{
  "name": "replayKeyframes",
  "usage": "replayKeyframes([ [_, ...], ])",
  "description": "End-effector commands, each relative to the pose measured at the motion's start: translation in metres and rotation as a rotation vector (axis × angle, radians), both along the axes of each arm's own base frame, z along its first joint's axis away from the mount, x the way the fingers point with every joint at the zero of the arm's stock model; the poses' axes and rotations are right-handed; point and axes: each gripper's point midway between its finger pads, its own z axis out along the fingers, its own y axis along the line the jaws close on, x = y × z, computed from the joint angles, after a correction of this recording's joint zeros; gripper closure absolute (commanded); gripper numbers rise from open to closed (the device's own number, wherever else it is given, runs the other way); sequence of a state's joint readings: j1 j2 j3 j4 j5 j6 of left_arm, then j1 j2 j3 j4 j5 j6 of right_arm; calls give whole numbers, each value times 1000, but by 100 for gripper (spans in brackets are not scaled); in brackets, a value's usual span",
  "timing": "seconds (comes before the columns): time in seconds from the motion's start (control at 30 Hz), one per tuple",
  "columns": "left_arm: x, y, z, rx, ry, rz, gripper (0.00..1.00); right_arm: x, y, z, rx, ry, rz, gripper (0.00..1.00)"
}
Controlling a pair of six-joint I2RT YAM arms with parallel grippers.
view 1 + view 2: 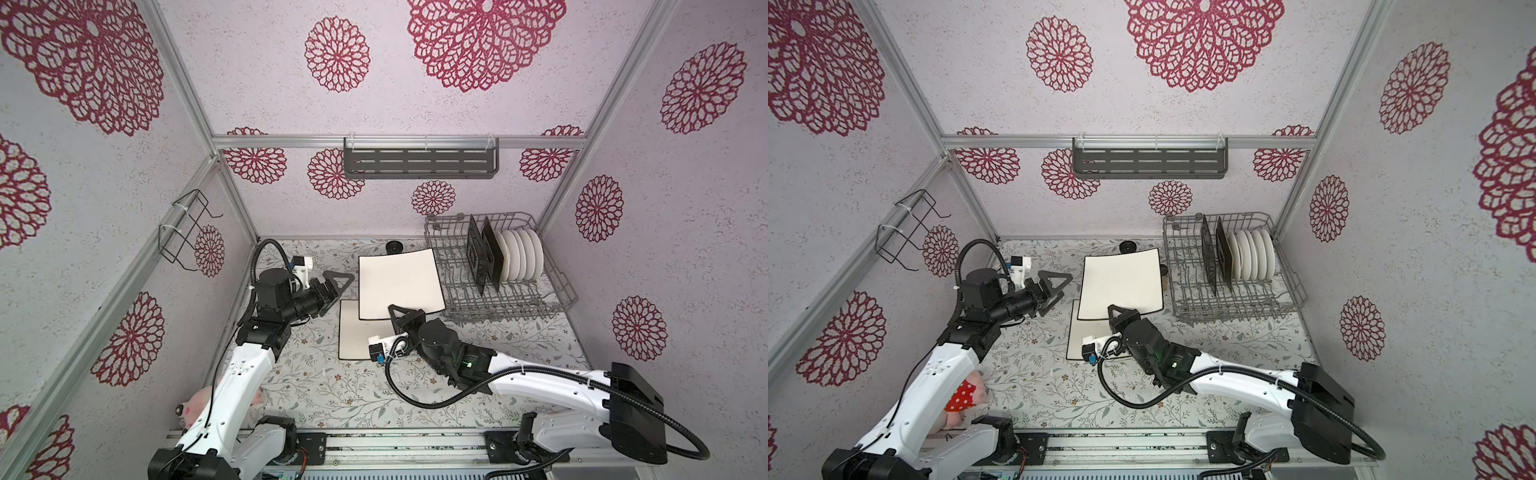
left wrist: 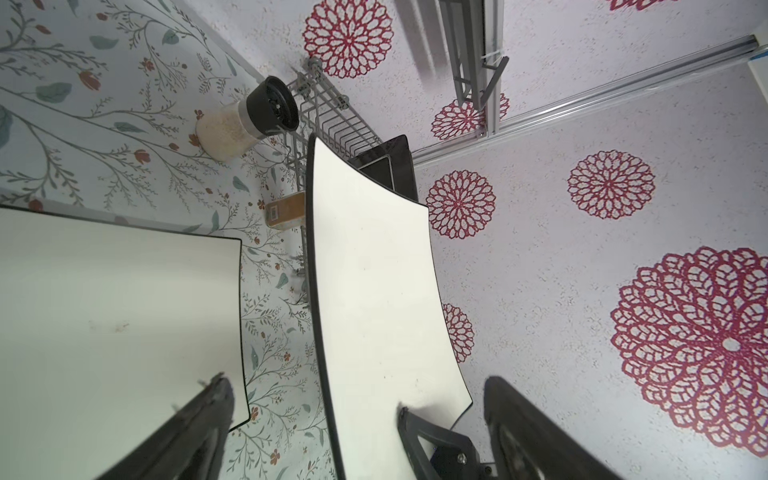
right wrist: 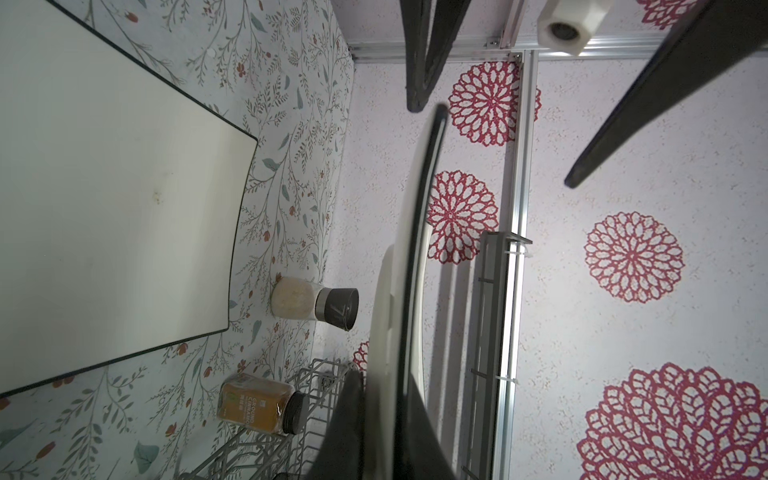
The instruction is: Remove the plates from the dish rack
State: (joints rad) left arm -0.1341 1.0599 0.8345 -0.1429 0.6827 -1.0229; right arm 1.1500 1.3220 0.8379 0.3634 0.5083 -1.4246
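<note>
At back right of the tabletop (image 1: 332, 395): the dish rack (image 1: 559, 286), grey wire, stands close to the right wall.
Inside the rack: two black square plates (image 1: 474, 253) stand on edge among the tines. Just beside them a row of round white plates (image 1: 521, 259) is also on edge, packed close together.
Held cream plate (image 1: 397, 282): outside the rack and just left of it, dark-rimmed, raised clear of the tabletop. In both top views its broad face is turned up towards the camera.
Right gripper (image 1: 395, 311): clamped on the near edge of the held cream plate. In the right wrist view the plate runs edge-on out from between its fingers.
Second cream plate (image 1: 353, 336): flat on the tabletop, partly covered in both top views by the held one and by the right arm's wrist.
Left gripper (image 1: 343, 291): jaws spread wide, holding nothing, just beside the held plate's left edge. In the left wrist view that plate runs between the spread fingers (image 2: 199, 428); whether they touch it cannot be told.
Black-capped jar (image 1: 394, 248): upright near the back wall, behind the held plate.
Amber jar (image 3: 257, 407): upright, just beside the rack's wire side.
Back wall: a dark grey slotted shelf (image 1: 419, 162) hangs from the rail.
Left wall: a black wire holder (image 1: 187, 228).
</note>
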Motion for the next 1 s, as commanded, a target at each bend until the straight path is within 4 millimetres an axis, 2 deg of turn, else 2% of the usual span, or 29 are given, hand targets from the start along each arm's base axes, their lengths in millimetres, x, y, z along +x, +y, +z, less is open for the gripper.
replayKeyframes([
  [0.0, 4, -6, -4, -8, -5, -6, 9, 2, -3, 85, 221, -189, -55, 100],
  [0.1, 5, -13, -13, -5, 19, -30, 15, 0, 5, 81, 219, -193, -47, 100],
  [0.37, 8, -23, -31, 11, 41, -65, 18, 0, 13, 73, 226, -187, -50, 100],
  [0.4, 8, -24, -33, 12, 40, -69, 18, -11, 21, 71, 227, -181, -17, 100],
  [0.43, 8, -26, -34, 9, 42, -79, 20, -13, 23, 70, 229, -179, -9, 100],
  [0.77, 11, -38, -35, -104, 14, -123, 27, -18, 19, 64, 247, -167, -8, 100],
  [0.97, 11, -40, -32, -124, 5, -133, 38, -19, 18, 59, 249, -161, -13, 100],
])
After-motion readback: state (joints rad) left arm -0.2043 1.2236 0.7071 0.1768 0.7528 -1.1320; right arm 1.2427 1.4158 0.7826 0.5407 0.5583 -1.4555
